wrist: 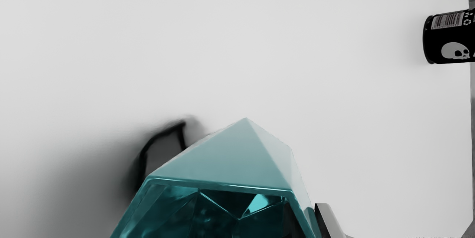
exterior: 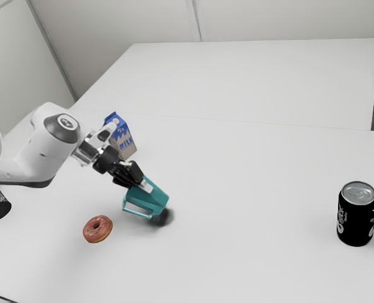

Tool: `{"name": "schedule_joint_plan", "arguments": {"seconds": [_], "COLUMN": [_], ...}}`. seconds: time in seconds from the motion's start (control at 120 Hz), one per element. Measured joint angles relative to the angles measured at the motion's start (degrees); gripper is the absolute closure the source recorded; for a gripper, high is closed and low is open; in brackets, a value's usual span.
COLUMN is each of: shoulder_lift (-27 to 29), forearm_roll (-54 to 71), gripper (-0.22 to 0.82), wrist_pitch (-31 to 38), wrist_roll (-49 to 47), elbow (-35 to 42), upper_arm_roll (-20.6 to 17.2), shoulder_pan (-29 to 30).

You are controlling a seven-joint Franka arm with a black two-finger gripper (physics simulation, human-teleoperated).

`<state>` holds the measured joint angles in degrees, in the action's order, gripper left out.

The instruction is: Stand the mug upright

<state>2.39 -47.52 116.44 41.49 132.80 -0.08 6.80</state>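
You have a mug [wrist: 222, 156]: glossy, smooth, glass-like facets | near the mug, your doughnut [exterior: 93, 234]: smooth, icing-like top | near the mug, your milk carton [exterior: 120, 136]: smooth, paper-like | well apart from the mug, your can [exterior: 356, 218]: smooth, metallic top | under the mug, your table [exterior: 250, 252]: smooth, matt

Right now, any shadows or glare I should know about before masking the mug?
Exterior view: a dark, soft-edged shadow on the tabletop by the lower end of the tilted teal mug; pale sheen on the black drink can's lid. Wrist view: broad grey shading beside the mug, with a darker looped outline, probably the handle's shadow; bright glint inside the mug.
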Motion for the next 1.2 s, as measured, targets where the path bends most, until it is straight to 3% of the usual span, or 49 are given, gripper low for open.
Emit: {"name": "schedule_joint_plan", "arguments": {"seconds": [0.225,0.583,0.908,1.2], "shoulder_lift": [-1.92,-4.33,-6.06,-7.40], "forearm_roll": [10.85,35.73,44.91,46.17], "gripper": [0.77,0.78,0.77,0.77], "wrist_pitch": [-0.07,3.16,8.60,10.67], "wrist_roll": [-3.76,-12.17,-16.86,-19.50], "elbow": [-7.92,-13.58,-13.61,-13.59], "upper_arm_roll": [-3.68,-4.39,-4.34,-4.33], "shoulder_pan": [-3.85,-13.45,-7.48,-9.34]}}
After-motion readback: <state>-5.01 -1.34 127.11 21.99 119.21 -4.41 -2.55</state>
